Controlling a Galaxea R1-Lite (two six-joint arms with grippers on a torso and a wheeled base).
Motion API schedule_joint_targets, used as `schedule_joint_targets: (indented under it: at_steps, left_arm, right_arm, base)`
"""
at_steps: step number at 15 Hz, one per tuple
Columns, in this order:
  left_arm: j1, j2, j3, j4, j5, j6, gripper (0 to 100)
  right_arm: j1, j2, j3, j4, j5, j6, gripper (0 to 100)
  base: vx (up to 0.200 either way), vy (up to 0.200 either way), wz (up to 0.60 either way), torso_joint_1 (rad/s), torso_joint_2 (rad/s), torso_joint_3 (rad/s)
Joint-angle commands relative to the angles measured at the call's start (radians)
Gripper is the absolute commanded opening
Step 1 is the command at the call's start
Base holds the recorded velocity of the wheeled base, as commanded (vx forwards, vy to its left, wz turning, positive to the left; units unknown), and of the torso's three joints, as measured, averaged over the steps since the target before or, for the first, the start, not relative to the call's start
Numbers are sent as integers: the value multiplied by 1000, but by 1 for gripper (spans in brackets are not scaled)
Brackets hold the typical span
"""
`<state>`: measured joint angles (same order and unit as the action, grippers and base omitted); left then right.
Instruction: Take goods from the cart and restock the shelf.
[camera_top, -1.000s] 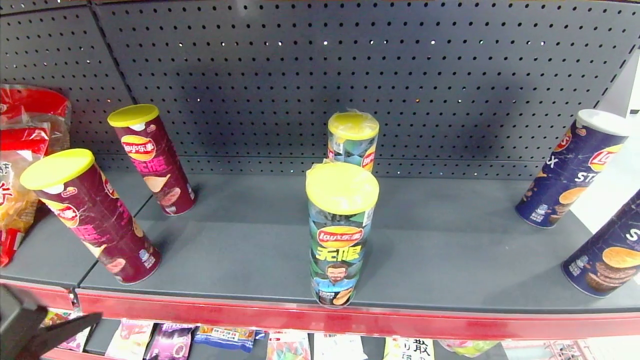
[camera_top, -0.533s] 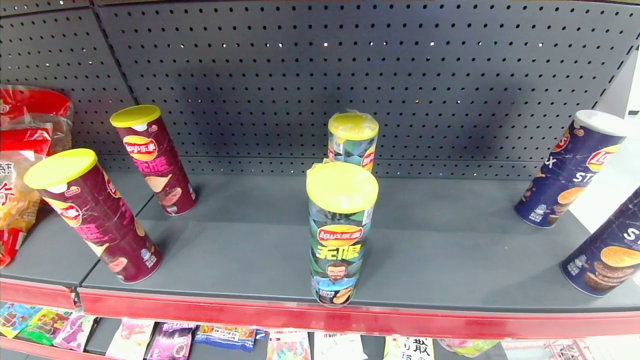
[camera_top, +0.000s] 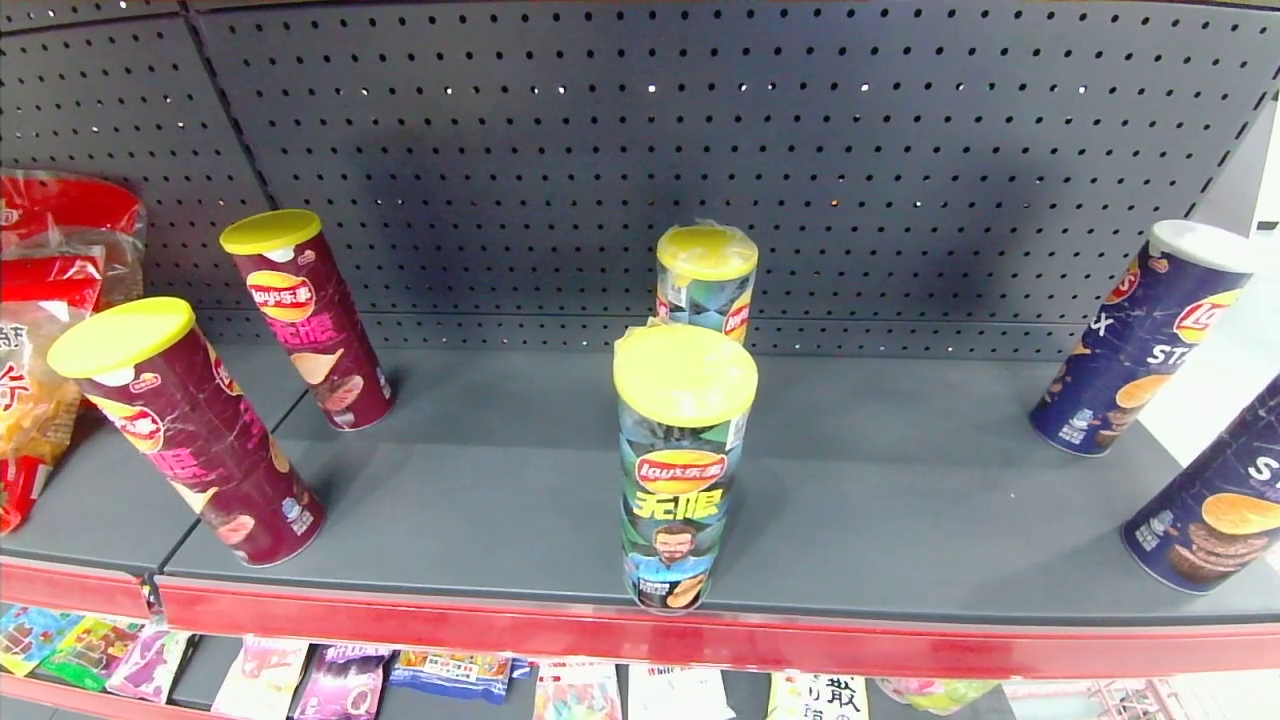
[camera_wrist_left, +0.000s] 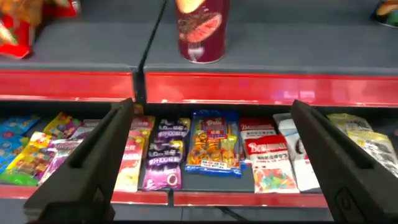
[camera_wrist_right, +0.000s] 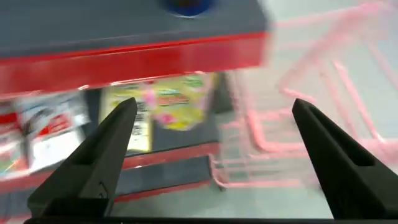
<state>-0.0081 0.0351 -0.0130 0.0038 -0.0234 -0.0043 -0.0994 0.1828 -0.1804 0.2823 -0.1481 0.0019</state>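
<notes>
- Six chip cans stand on their bases on the grey shelf (camera_top: 480, 500), in three pairs well apart from each other
- Toward the left, the front maroon can (camera_top: 190, 430) and the rear maroon can (camera_top: 305, 320) both carry yellow lids
- At the middle, the front green can (camera_top: 682, 470) stands at the red front edge, with the rear green can (camera_top: 705, 280) right behind it by the pegboard
- Toward the right stand the rear navy can (camera_top: 1140, 340), white-lidded, and the front navy can (camera_top: 1210, 500)
- Snack bags (camera_top: 40, 330) lie at the far left
- Left pincer (camera_wrist_left: 212, 104) is released, jaws spread wide, facing packets (camera_wrist_left: 214, 146) on the lower shelf (camera_wrist_left: 249, 199)
- Right pincer (camera_wrist_right: 214, 104) is released too, holding nothing, near the pink wire cart (camera_wrist_right: 348, 81), which looks blurred
</notes>
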Motion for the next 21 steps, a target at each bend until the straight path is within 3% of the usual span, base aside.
schedule_joint_targets:
  at_steps: [1, 3, 4, 6, 8, 10, 12, 15, 16, 21]
  left_arm:
    - [7, -35, 13, 1, 8, 0, 100]
    - [7, -35, 13, 1, 11, 1, 100]
    - [7, -35, 13, 1, 11, 1, 100]
    - [7, -35, 13, 1, 11, 1, 100]
    - [7, -35, 13, 1, 11, 1, 100]
    - [7, -35, 13, 1, 11, 1, 100]
    - [7, -35, 13, 1, 11, 1, 100]
    - [7, -35, 13, 1, 11, 1, 100]
    - [7, -35, 13, 1, 11, 1, 100]
    - [7, -35, 13, 1, 11, 1, 100]
  right_arm:
    - [13, -83, 59, -98, 269, -111, 100]
    - [15, -77, 168, -315, 355, -157, 100]
    - [13, -68, 173, -327, 351, -146, 100]
    - [7, -83, 170, -313, 329, -111, 100]
    - [3, -82, 168, -308, 232, -91, 100]
    - [-2, -83, 179, -293, 120, 40, 100]
    - [1, -83, 179, -285, 119, 32, 100]
    - [13, -82, 179, -284, 211, -22, 100]
    - [142, -121, 179, -284, 213, -20, 100]
    - [102, -180, 179, -284, 217, -7, 100]
  base:
    - [0, 0, 0, 0, 0, 0]
    - [0, 0, 0, 0, 0, 0]
    - [0, 0, 0, 0, 0, 0]
    - [0, 0, 0, 0, 0, 0]
    - [0, 0, 0, 0, 0, 0]
    - [0, 0, 0, 0, 0, 0]
    - [0, 0, 0, 0, 0, 0]
    - [0, 0, 0, 0, 0, 0]
    - [0, 0, 0, 0, 0, 0]
    - [0, 0, 0, 0, 0, 0]
